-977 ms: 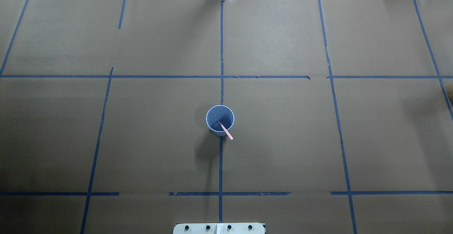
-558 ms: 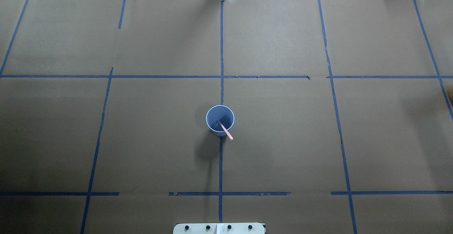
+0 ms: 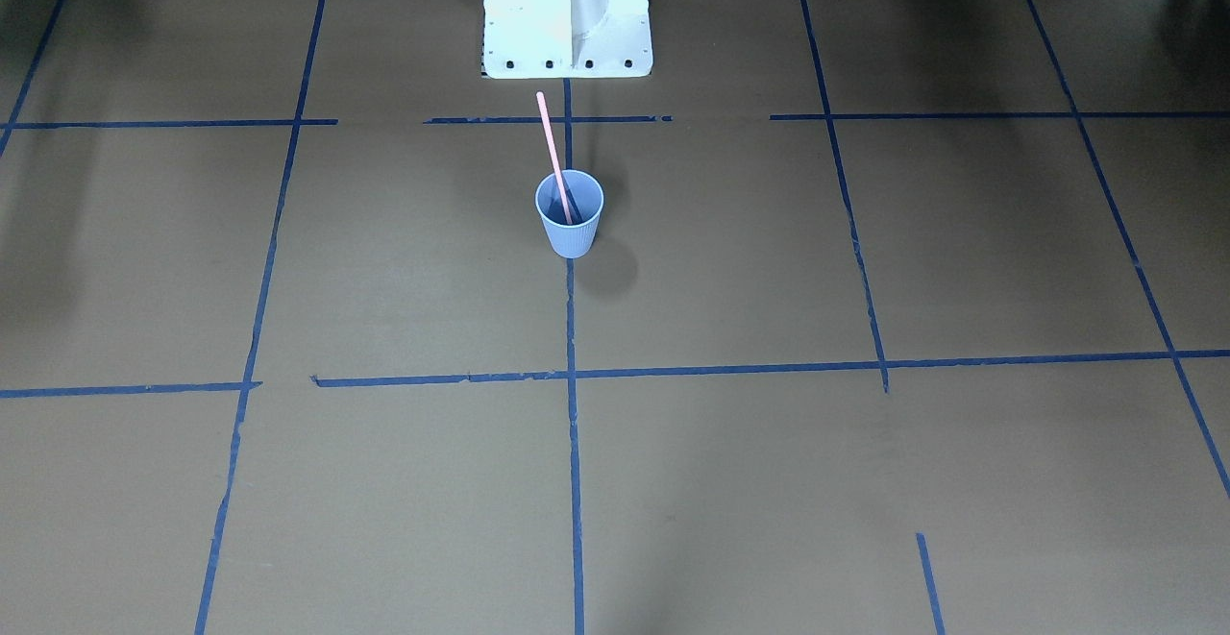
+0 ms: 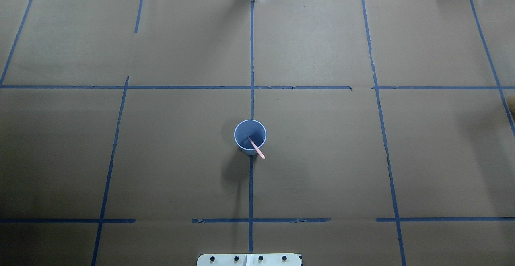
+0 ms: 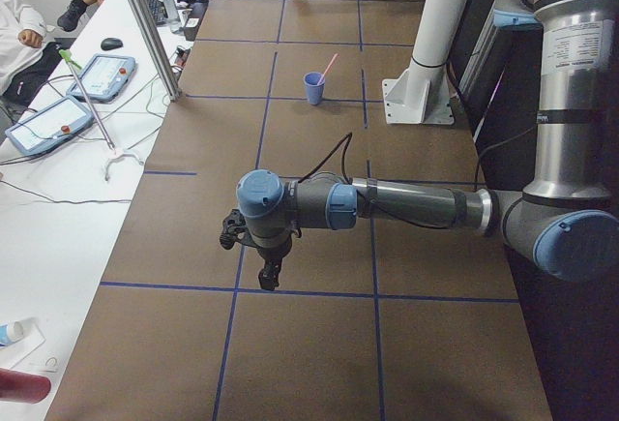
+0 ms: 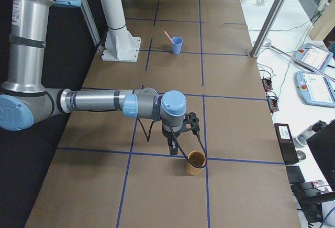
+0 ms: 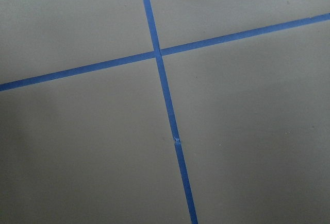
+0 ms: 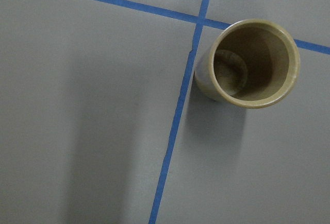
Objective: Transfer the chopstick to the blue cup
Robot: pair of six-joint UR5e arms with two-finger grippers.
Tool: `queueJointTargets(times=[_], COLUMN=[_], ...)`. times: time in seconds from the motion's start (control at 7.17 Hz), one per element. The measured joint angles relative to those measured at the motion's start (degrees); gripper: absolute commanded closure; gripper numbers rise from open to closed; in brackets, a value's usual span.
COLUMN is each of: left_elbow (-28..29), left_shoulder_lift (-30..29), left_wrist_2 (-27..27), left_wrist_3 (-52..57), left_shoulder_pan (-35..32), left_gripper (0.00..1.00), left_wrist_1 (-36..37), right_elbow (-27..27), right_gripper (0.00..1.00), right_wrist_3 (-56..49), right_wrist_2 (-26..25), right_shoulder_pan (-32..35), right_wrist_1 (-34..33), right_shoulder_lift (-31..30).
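So the brown paper-covered table (image 4: 322, 157) is looked down on from behind the robot in the overhead view, from fairly far out, with the small blue ribbed cup (image 4: 250, 136) caught mid-frame. That same cup is seen from across the table in the front-facing view, where the white bolted base plate (image 3: 567, 39) is placed at the top. The side views are shot along the table from its two ends, and the cup is shared far off. The wrist views are aimed straight down, close in: crossed blue tape lines (image 7: 157, 54) are shown in the left one, a tan cylindrical cup (image 8: 247, 64) in the right one. That tan cup is also picked up in the exterior right view.
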Motion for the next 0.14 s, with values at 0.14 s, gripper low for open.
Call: queueJointTargets(times=[0.14], left_elbow=[-0.06], left_shoulder_lift=[0.12], left_wrist_2=[0.01], left_wrist_3=[0.06], left_shoulder_pan=[0.00], left_gripper=[0.00], left_wrist_1=[0.13], right_elbow=[0.00], right_gripper=[0.00], right_wrist_3=[0.00], right_wrist_2=[0.00], right_shoulder_pan=[0.00], right_wrist_1=[0.02], right_shoulder_lift=[-0.06])
